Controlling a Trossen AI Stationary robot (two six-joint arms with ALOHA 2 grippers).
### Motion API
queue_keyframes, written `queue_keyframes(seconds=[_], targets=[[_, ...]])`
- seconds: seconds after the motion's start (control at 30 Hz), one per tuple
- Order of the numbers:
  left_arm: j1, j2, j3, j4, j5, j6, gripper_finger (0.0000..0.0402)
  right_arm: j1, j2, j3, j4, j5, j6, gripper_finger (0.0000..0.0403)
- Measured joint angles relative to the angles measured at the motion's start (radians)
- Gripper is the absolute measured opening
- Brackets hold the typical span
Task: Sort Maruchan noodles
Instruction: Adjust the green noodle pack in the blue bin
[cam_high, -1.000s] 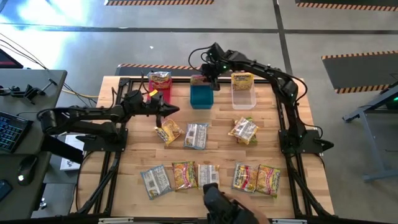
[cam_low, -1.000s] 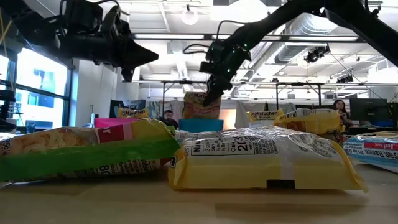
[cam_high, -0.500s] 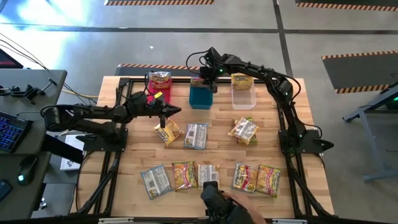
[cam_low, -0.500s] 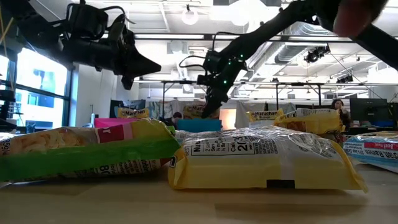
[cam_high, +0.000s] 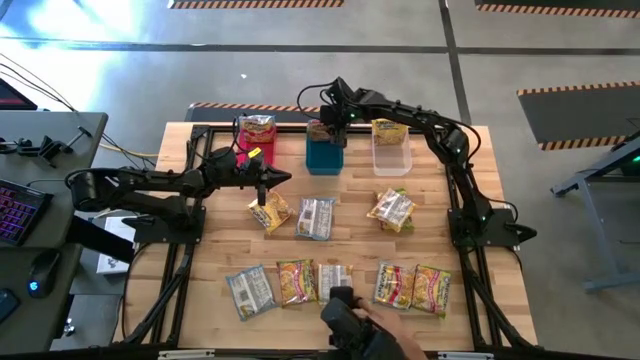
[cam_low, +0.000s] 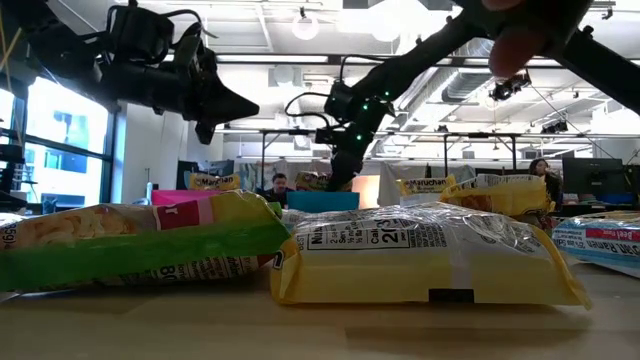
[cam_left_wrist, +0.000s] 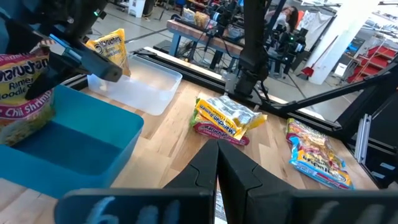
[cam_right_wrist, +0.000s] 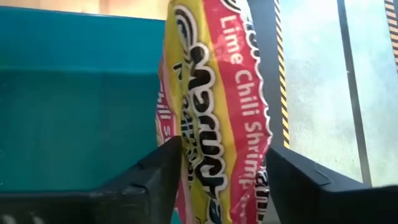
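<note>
- The table (cam_high: 210, 290) carries the whole sort: three bins stand in a row toward twelve o'clock, and loose Maruchan noodles (cam_high: 316, 217) lie over the middle and the six o'clock edge, presumably spread flat so each can be picked singly.
- The right arm reaches from its base at three o'clock across to the blue bin (cam_high: 323, 155), the middle one of the row.
- The left arm stretches in from nine o'clock and hangs above the table's middle, apparently poised for a pick.
- The pink bin (cam_high: 258, 147) at eleven o'clock and the clear bin (cam_high: 390, 152) at one o'clock each hold a packet at their far end, so the bins seem to stand for flavours.
- The lime chili shrimp packet (cam_right_wrist: 217, 118) stands upright against the blue bin's far wall, just where the right arm is working; it looks delivered there as that bin's first packet.
- The right gripper (cam_high: 334, 117) sits over that packet with its fingers parted wide on either side of it, no pad visibly pressing, which reads as a release.
- The left gripper (cam_high: 263, 182) has its fingers pressed together and holds nothing; it hovers above a yellow packet (cam_high: 270, 211) lying just toward six o'clock of it, probably the next candidate.
</note>
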Motion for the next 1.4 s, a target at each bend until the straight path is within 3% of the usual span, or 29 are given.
queue_keyframes(seconds=[0.6,0.73,0.87,1.13,1.4], targets=[[0.000,0.000,0.000,-0.008,0.000,0.010,0.0000,0.011,-0.078,0.000,-0.003,0.037,0.023,0.0216],[0.000,0.000,0.000,-0.008,0.000,0.010,0.0000,0.011,-0.099,0.000,0.010,-0.041,0.085,0.0210],[0.000,0.000,0.000,-0.008,0.000,0.010,0.0000,0.012,-0.085,0.000,0.057,-0.098,0.185,0.0163],[-0.010,0.000,0.000,-0.008,-0.001,0.010,0.0000,0.012,-0.045,0.000,0.131,-0.082,0.295,0.0011],[-0.018,0.000,0.000,-0.012,-0.009,0.010,0.0000,0.014,-0.037,-0.002,0.112,-0.126,0.324,0.0028]])
